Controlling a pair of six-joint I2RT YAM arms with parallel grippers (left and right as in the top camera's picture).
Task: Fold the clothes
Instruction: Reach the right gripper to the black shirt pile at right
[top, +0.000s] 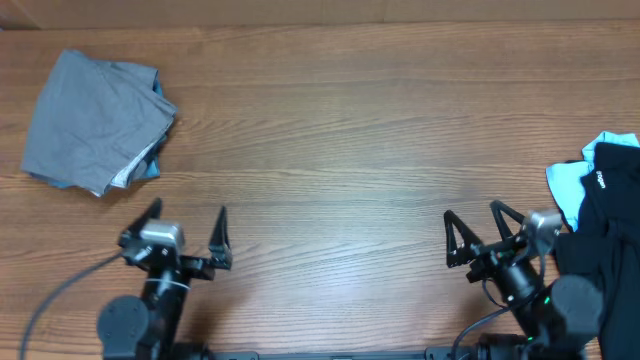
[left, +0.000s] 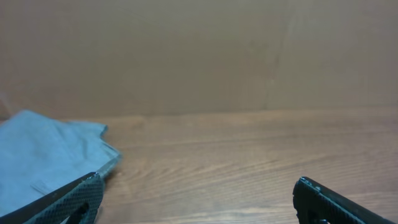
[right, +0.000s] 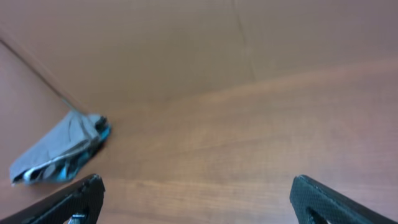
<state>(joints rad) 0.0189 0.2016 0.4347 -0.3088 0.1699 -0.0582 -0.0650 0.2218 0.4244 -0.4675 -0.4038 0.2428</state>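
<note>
Clothes (top: 612, 250) lie in two lots on a wooden table (top: 330, 120), one to each arm's outer side. The larger, a rumpled black shirt (top: 615, 200), is heaped just right of the right gripper (top: 470, 212) and slightly ahead of it. It lies close beside the arm, runs fore and aft, and is cut off by the overhead view's edge. The grey stack (top: 95, 115), seemingly folded already, sits well ahead and left of the left gripper (top: 188, 210). It is a rough square turned a little askew, with no clear long axis. Light-blue cloth (top: 565, 185) pokes from under the shirt on the side facing the right gripper; a blue edge (top: 150, 170) also shows beneath the grey stack. Both grippers hang near the table's front edge, jaws spread wide, nothing between them. Each wrist view shows only bare wood between its fingertips. The right arm is much the nearer to the shirt, so the next reach looks likely to swing rightward, with the heap then dragged to mid-table for spreading. Small white lettering (top: 601, 180) marks the shirt but is too small to read; no brand or label can be made out elsewhere.
</note>
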